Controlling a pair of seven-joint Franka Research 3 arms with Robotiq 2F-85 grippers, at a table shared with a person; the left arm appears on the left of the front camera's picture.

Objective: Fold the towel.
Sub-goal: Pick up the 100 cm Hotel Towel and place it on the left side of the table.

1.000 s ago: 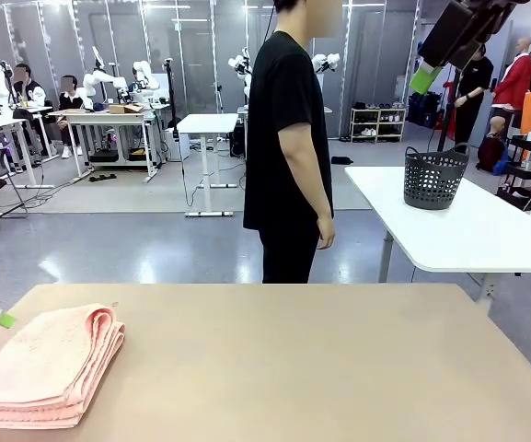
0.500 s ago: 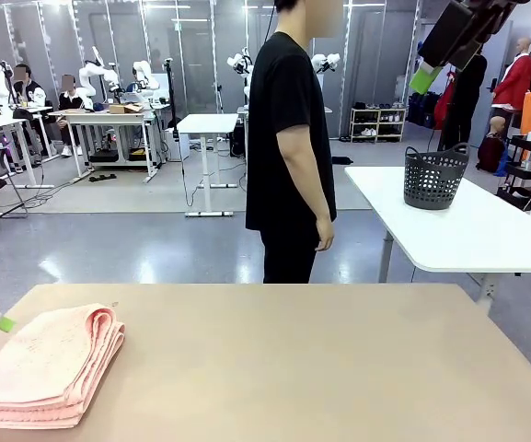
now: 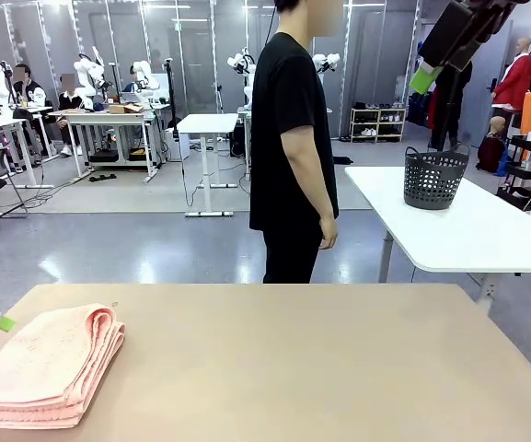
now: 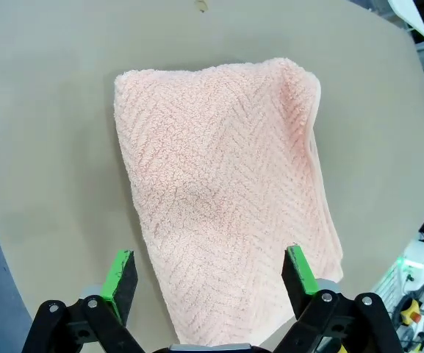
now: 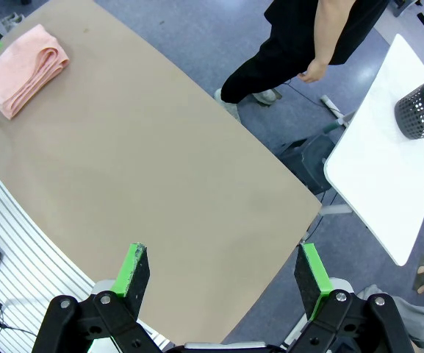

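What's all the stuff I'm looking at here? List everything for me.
towel: one, salmon pink, folded, on the near left part of the beige table.
beige table: one, in front of the robot.
basket: one, dark grey, perforated, on the white table.
white table: one, at the far right.
person: one, black clothes, standing at the beige table's far side.
left gripper: one, black with green pads, open, above the towel.
right gripper: one, black with green pads, open, raised high over the beige table.
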